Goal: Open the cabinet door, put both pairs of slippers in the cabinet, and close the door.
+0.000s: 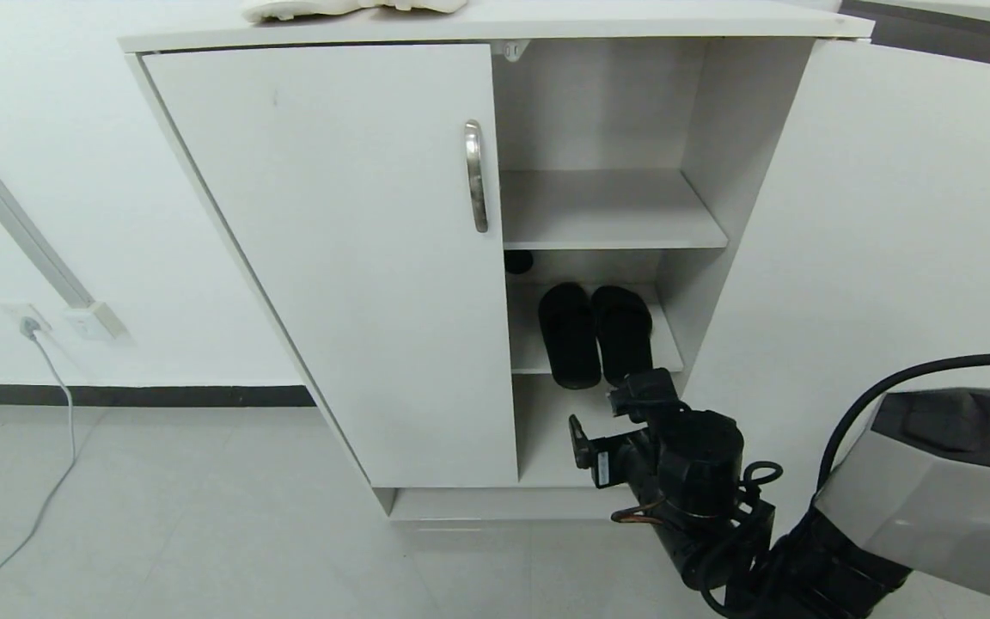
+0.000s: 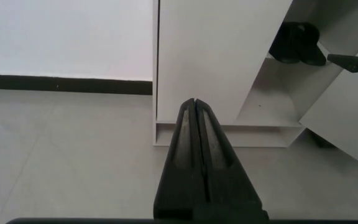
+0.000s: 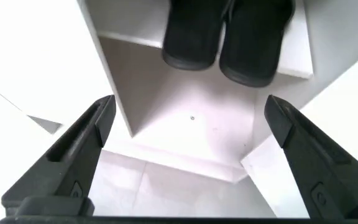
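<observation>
Tall white two-door wooden cabinet [image 1: 744, 146] against a white wall, standing on a pale grey tiled floor [image 1: 203, 533]

- Left-hand door panel [image 1: 332, 258]: closed flat, with a curved brushed-metal handle [image 1: 476, 176] upright near its inner edge
- Right-hand door panel [image 1: 890, 215]: swung wide open, showing the shelves inside
- Pair of black rubber slide slippers [image 1: 594, 335]: on the middle shelf [image 1: 525, 344] of the open half. They lie side by side and touching, with their near ends just over the shelf's front edge. They show from below in the right wrist view [image 3: 229, 31] and far off in the left wrist view [image 2: 297, 43]
- Small dark shape [image 1: 519, 260] at the back of that shelf, half hidden by the closed door; cannot tell what it is
- Cream-coloured soft item [image 1: 349, 7] on the cabinet top, cut off by the frame edge; identity unclear
- Right gripper [image 1: 611, 417]: low in front of the open compartment, just below and in front of the black pair and not touching it. Fingers [image 3: 95, 130] spread wide, nothing between them
- Left gripper [image 2: 194, 106]: back from the cabinet, low over the floor and pointed at the cabinet's base. Fingers pressed together, nothing held
- White wall socket [image 1: 27, 322] with a grey cable [image 1: 57, 413] trailing to the floor; black skirting strip [image 1: 117, 395] along the wall
</observation>
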{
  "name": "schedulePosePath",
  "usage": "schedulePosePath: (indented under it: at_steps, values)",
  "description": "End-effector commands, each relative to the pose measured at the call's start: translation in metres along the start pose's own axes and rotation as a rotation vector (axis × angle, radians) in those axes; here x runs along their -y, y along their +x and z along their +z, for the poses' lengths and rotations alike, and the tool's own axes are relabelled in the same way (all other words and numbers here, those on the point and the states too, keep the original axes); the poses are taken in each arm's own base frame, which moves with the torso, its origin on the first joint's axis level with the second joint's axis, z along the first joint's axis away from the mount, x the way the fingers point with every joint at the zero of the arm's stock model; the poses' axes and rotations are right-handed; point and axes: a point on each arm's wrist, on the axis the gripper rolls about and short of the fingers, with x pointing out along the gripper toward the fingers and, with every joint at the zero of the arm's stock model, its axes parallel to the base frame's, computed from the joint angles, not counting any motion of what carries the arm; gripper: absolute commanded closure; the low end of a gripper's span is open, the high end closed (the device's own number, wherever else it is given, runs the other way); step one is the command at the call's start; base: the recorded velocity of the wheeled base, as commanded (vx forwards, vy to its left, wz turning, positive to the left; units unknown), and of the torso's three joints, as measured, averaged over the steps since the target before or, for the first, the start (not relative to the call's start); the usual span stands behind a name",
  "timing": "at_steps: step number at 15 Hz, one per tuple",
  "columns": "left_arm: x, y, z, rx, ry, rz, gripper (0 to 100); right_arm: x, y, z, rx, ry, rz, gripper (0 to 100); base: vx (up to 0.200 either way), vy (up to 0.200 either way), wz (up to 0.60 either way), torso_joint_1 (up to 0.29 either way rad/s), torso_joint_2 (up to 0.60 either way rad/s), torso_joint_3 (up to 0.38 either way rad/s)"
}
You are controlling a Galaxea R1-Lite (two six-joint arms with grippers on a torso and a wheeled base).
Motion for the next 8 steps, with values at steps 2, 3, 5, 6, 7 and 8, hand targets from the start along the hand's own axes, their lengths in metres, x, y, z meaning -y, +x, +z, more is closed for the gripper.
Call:
schedulePosePath:
  at_steps: [2,3,5,6,7,8]
  values:
    - [0.0,0.0,-0.0001,0.0,0.0,0.0,100,0.0002,0.0001,-0.0023,-0.004,-0.002,0.0,0,0.0,0.0,0.0,0.0,0.0,0.0]
    - [0.0,0.0001,0.0,-0.002,0.0,0.0,100,-0.0002,0.0007,-0.0039,-0.004,-0.004,0.0,0,0.0,0.0,0.0,0.0,0.0,0.0]
    - [0.0,0.0001,0.0,-0.002,-0.001,0.001,100,-0.0005,0.0012,-0.0061,-0.009,-0.006,0.0,0,0.0,0.0,0.0,0.0,0.0,0.0]
    - [0.0,0.0001,0.0,-0.002,0.0,0.0,100,-0.0007,0.0016,-0.0077,-0.013,-0.008,0.0,0,0.0,0.0,0.0,0.0,0.0,0.0]
    - [0.0,0.0,-0.0001,0.0,0.0,-0.002,100,-0.0008,0.0017,-0.0083,-0.015,-0.009,0.0,0,0.0,0.0,0.0,0.0,0.0,0.0]
    - [0.0,0.0001,0.0,-0.002,-0.001,0.0,100,-0.0006,0.0025,-0.0088,-0.013,-0.008,-0.002,0,0.0,0.0,0.0,0.0,0.0,0.0]
